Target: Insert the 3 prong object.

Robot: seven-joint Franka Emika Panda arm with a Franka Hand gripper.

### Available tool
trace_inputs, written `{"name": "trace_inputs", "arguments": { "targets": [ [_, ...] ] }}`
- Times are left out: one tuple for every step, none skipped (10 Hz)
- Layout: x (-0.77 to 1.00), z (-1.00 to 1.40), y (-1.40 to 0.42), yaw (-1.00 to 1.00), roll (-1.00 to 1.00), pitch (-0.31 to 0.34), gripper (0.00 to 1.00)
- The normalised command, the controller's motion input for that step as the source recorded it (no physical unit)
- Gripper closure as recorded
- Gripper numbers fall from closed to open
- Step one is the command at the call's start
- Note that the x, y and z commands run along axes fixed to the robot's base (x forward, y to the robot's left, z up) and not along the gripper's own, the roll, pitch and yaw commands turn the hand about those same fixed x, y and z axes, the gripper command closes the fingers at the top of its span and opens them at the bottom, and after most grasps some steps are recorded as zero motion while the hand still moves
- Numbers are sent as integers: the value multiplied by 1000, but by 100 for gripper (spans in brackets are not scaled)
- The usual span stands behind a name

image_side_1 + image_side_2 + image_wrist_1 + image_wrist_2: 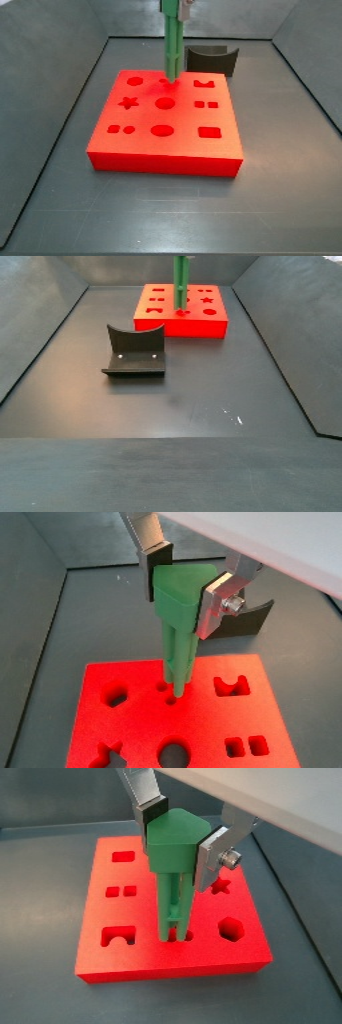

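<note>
My gripper (185,588) is shut on the wide top end of the 3 prong object (174,642), a long green bar held upright. Both wrist views show the silver fingers (211,856) clamping its head (167,840). The bar's lower end is just above the top of the red block (134,958) at a set of small holes (175,934), and the prong tips are beside them, not in them. In both side views the bar (173,45) (181,281) is held upright just above the red block (167,135) (201,324). The gripper (179,5) only just shows at the frame's upper edge.
The red block has several shaped holes, among them a star (130,102) and a circle (162,129). A dark grey curved block (210,60) (134,351) stands on the floor beside the red block. Dark walls (54,80) enclose the floor.
</note>
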Motion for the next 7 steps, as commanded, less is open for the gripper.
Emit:
{"name": "trace_inputs", "arguments": {
  "targets": [
    [-203, -106, -3, 3, 0, -64, 100],
    [-254, -29, 0, 0, 36, 0, 100],
    [-46, -3, 0, 0, 71, 177, 100],
    [120, 0, -91, 0, 34, 153, 100],
    [171, -117, -51, -6, 4, 43, 100],
    [234, -146, -40, 0, 0, 17, 100],
    [9, -237, 0, 0, 50, 0, 100]
  ]
}}
